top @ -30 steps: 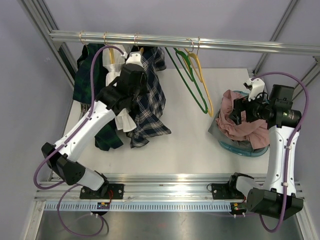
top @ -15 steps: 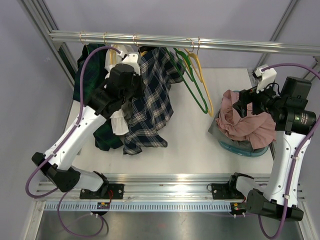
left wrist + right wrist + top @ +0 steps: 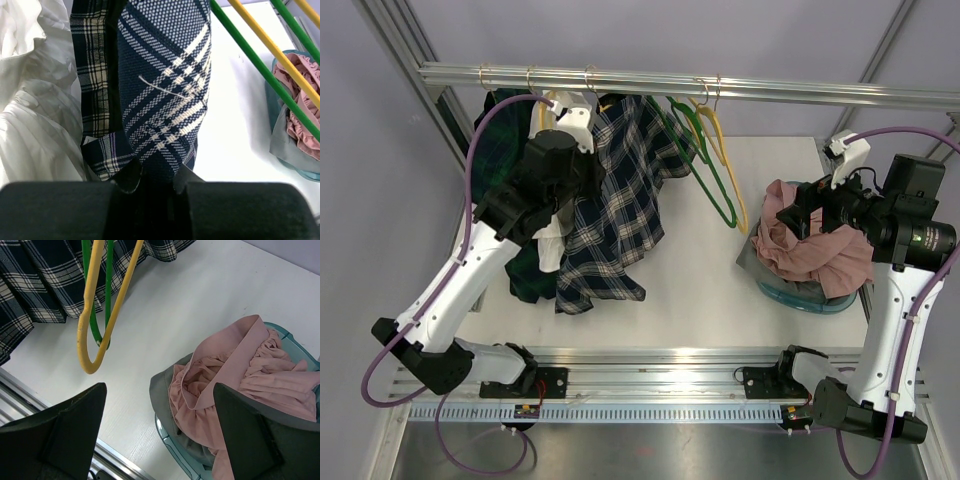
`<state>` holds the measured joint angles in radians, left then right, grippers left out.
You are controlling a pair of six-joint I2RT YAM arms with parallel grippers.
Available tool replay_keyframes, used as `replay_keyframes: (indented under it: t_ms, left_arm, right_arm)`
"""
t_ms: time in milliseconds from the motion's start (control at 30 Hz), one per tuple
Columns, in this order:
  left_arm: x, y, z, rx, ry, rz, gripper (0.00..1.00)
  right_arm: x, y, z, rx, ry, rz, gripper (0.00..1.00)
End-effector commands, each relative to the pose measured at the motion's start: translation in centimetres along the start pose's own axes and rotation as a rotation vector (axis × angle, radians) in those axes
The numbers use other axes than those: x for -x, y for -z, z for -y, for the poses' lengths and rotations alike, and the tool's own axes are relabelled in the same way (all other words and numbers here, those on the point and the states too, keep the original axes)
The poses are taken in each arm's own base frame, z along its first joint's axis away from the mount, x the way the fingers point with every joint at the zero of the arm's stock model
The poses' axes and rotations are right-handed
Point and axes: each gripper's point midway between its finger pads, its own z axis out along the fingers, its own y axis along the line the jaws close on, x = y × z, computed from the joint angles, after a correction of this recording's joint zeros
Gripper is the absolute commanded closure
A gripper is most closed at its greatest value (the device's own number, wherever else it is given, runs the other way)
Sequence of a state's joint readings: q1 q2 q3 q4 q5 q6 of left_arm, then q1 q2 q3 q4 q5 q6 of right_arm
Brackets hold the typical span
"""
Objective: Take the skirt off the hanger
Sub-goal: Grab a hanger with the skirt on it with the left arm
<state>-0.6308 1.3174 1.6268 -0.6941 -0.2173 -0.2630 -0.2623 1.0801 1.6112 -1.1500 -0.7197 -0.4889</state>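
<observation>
Step in hand looked like the pull-off: left gripper (image 3: 155,175) had its jaws closed on a fold of the plaid skirt (image 3: 610,215), which hung from the rail (image 3: 720,85) at abt 11 o'clock in the top view, lower hem draped on the table (image 3: 690,290). White garment (image 3: 35,100) sat just beside it at 9 o'clock in the wrist view. Couldn't see the skirt's own hanger. Empty green hanger (image 3: 695,160) and yellow hanger (image 3: 728,165) hung at 12. Right gripper (image 3: 160,440) was spread wide, holding nothing, above the bin (image 3: 800,295) w/ the pink skirt (image 3: 815,250) at 3 o'clock. Next move prob called for dragging the plaid down and toward 6 till the waistband slipped free.
</observation>
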Motion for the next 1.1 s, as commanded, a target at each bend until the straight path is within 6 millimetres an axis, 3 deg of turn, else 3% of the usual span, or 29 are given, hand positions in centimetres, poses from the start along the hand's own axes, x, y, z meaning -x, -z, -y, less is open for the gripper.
replay_keyframes:
  t_ms: [0, 267, 400, 533, 700, 900, 1067]
  left_arm:
    - [13.0, 5.7, 1.2, -0.062, 0.060, 0.455, 1.00]
    - [13.9, 4.9, 1.2, -0.042, 0.050, 0.483, 1.00]
    - [12.7, 4.2, 0.2, 0.009, 0.058, 0.448, 1.00]
    - [10.1, 2.6, -0.5, 0.066, 0.195, 0.360, 1.00]
    - [8.8, 0.9, 1.9, -0.065, 0.321, 0.318, 1.00]
    - [9.4, 0.5, 2.7, -0.156, 0.452, 0.323, 1.00]
    - [11.0, 1.8, 2.2, -0.176, 0.356, 0.386, 1.00]
  right_arm:
    - [1.5, 0.7, -0.9, 0.022, 0.016, 0.048, 0.05]
    - [1.5, 0.6, -1.3, 0.045, -0.010, 0.051, 0.05]
    - [1.4, 0.4, -1.3, 0.052, -0.029, 0.051, 0.05]
    - [1.3, 0.1, -1.4, 0.064, -0.042, 0.054, 0.05]
    - [1.4, -0.1, -1.5, 0.086, -0.053, 0.058, 0.05]
    - [1.2, 0.1, -2.0, 0.099, -0.050, 0.058, 0.05]
    - [1.1, 0.0, -2.1, 0.102, -0.059, 0.058, 0.05]
